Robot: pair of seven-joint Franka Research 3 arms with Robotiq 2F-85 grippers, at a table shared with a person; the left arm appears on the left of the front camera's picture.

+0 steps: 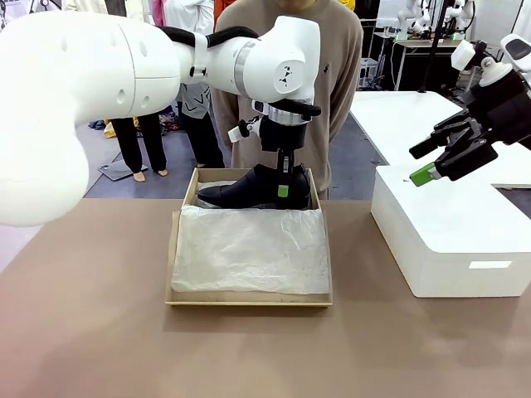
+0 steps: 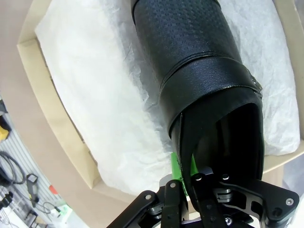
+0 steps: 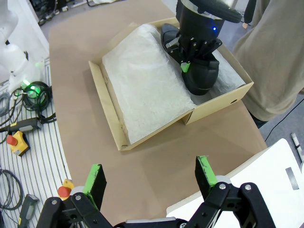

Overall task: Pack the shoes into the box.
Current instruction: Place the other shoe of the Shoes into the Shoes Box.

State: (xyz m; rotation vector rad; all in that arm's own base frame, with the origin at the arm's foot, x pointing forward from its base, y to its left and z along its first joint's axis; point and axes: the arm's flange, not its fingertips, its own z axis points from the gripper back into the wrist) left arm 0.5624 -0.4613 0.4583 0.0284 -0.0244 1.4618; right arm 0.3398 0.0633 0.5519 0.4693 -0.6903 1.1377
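Here, one glossy black shoe (image 1: 245, 189) is gripped at its heel end by the left gripper (image 1: 284, 187), which hangs straight down over it. In the left wrist view the gripper (image 2: 183, 171) is seen clamped on the leather rim of the shoe (image 2: 199, 71), with one finger inside the opening and the other outside. The heel lies at 6 o'clock, right against the gripper, and the toe runs away toward 12 o'clock.

In the front view the shoe is held at the 12 o'clock end of the tan cardboard box (image 1: 173, 257), just in front of the person (image 1: 336, 83) standing at the far side. Its long axis is laid across the box, with the toe pointed to 9 o'clock and the heel to 3 o'clock. It is kept upright, sole down. Its sole is hidden behind the white tissue paper (image 1: 249, 249), so whether it rests on the lining cannot be told. The tissue is spread over the rest of the box toward 6 o'clock.

The right gripper (image 1: 421, 162) is held with its jaws spread wide and nothing between them, above the white box (image 1: 448, 249) at 3 o'clock on the table (image 1: 91, 332), well apart from the shoe. In the right wrist view its green pads (image 3: 95, 178) are seen standing far apart, with the tan box (image 3: 107, 102) beyond them toward 12 o'clock.
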